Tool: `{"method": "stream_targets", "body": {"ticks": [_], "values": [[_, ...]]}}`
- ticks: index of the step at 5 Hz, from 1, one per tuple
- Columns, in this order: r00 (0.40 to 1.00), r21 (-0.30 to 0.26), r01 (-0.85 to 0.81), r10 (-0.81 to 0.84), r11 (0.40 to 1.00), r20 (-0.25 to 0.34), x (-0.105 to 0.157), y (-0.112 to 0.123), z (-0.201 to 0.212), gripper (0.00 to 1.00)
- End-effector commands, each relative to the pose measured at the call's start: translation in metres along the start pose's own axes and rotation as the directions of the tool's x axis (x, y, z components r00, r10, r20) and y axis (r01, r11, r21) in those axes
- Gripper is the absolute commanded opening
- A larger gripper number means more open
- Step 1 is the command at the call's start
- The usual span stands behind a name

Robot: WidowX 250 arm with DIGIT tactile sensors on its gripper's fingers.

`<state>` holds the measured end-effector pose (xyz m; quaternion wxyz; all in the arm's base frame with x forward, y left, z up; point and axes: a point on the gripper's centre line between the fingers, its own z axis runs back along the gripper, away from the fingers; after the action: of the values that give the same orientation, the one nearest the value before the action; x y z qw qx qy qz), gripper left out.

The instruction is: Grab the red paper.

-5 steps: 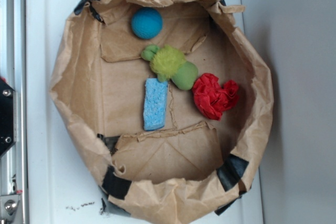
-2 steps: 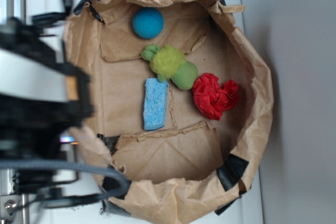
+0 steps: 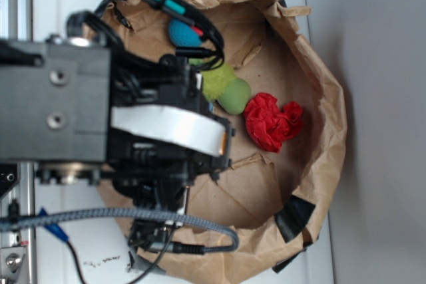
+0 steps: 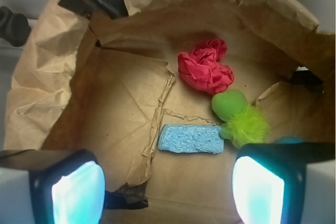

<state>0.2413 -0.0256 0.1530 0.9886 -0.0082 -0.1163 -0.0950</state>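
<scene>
Spread wide, the claw hangs empty over the brown paper bag; the wrist view shows its two pale pads at the lower corners with nothing between them. The red paper lies on the bag's floor toward the right side in the exterior view, just beside the green plush toy and apparently touching its rounded end. In the wrist view the red paper sits far of the claw, beyond the blue sponge, well apart from both pads.

By my reading the task is barely begun: the arm is over the bag, but the approach, the descent and the closing on the wad all remain. The claw would need to travel past the sponge and settle around the paper without catching the toy.

Much is hidden. The arm's body covers the left half of the bag in the exterior view, concealing nearly all of the sponge and part of the blue ball. That view does not show the claw's tips. In the wrist view the ball is only a sliver behind the right pad.
</scene>
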Motion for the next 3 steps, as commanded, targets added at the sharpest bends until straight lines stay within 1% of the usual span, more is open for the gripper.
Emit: {"method": "stream_targets", "body": {"ticks": [1, 2, 3], "values": [[0.999, 0.008, -0.007, 0.007, 1.0, 0.036, 0.007, 0.0, 0.011, 1.0], [0.992, 0.001, -0.026, 0.025, 1.0, 0.126, 0.01, 0.015, -0.025, 1.0], [0.976, 0.017, -0.047, 0.042, 0.999, 0.212, 0.019, 0.031, -0.054, 1.0]]}}
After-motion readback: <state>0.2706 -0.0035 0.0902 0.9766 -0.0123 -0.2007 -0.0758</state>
